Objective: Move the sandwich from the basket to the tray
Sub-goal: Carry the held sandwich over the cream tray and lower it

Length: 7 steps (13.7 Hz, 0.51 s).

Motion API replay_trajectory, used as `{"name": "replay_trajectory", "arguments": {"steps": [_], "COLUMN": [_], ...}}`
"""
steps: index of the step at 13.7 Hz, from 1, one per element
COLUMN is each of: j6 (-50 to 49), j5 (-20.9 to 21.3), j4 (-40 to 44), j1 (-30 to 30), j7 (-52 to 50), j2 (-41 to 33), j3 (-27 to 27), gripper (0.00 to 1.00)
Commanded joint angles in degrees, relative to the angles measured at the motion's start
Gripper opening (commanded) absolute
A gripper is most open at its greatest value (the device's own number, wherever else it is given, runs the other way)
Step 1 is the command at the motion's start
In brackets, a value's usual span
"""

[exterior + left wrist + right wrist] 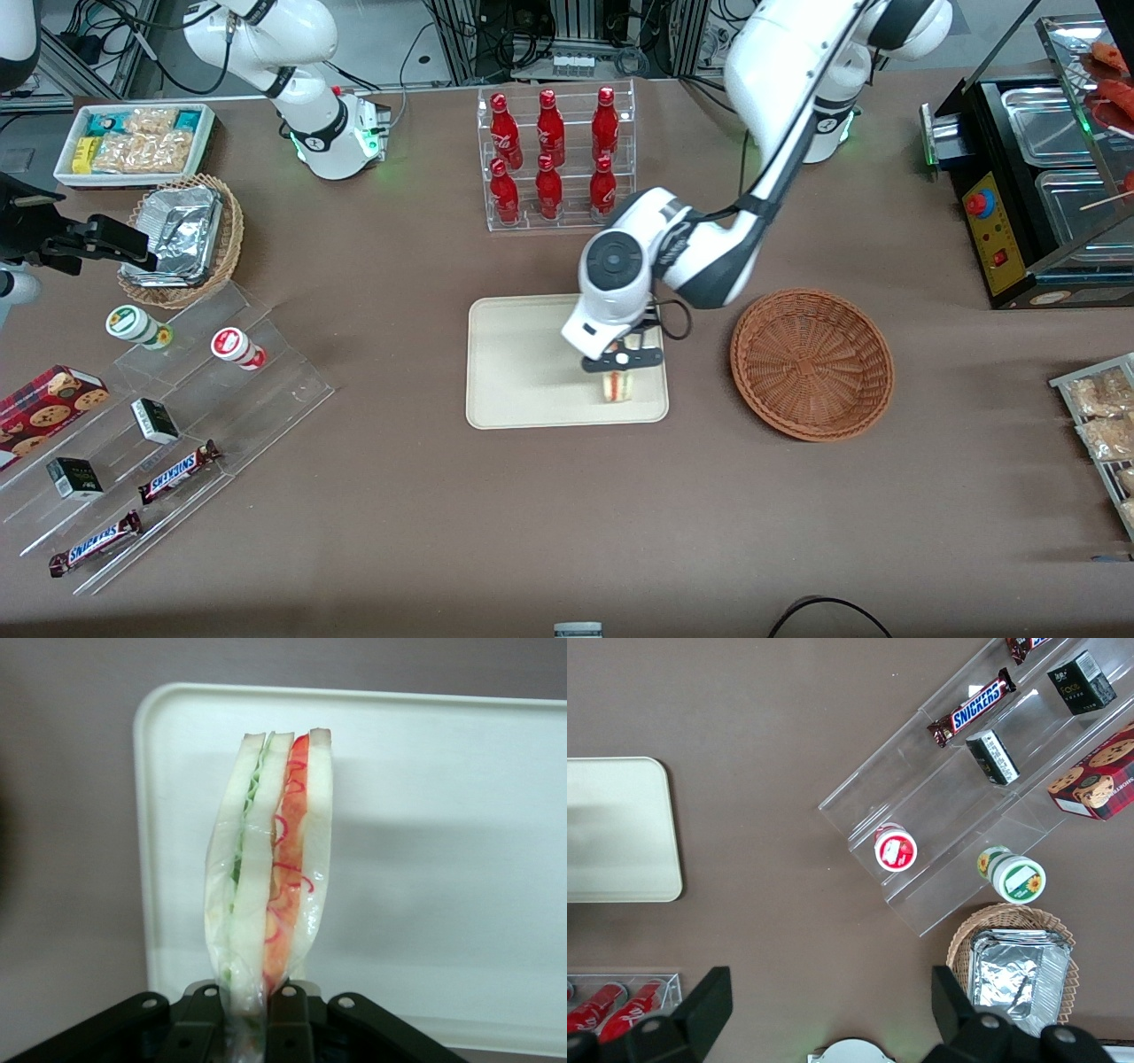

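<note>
Sandwich (617,385) time — but biggest things first. One brown table (532,532) carries it all. One cream tray (523,363) lies near the table's middle, and one round brown basket (811,363) sits beside it, toward the working arm's end. One gripper (620,365) hangs over the tray's corner nearest the basket and the front camera. Its fingers (288,1005) pinch one sandwich — held level, long side pointing out from the fingers, thin end gripped.
</note>
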Motion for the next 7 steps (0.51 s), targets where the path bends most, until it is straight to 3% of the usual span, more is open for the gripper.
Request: {"name": "replay_trajectory", "arguments": {"steps": [1,3,7], "j6": [-1.8,-1.8,-1.4], "j5": [-2.2,-5.3,-5.4], "j4": [8.5,10.9,11.2], "j1": [-2.1,-3.0,-4.0], "j7": [-4.3,-4.8,-6.4], "j2": [5.1,7.2,8.4], "j3": [0.7,0.4,0.4], "gripper": [0.00,0.00,0.00]}}
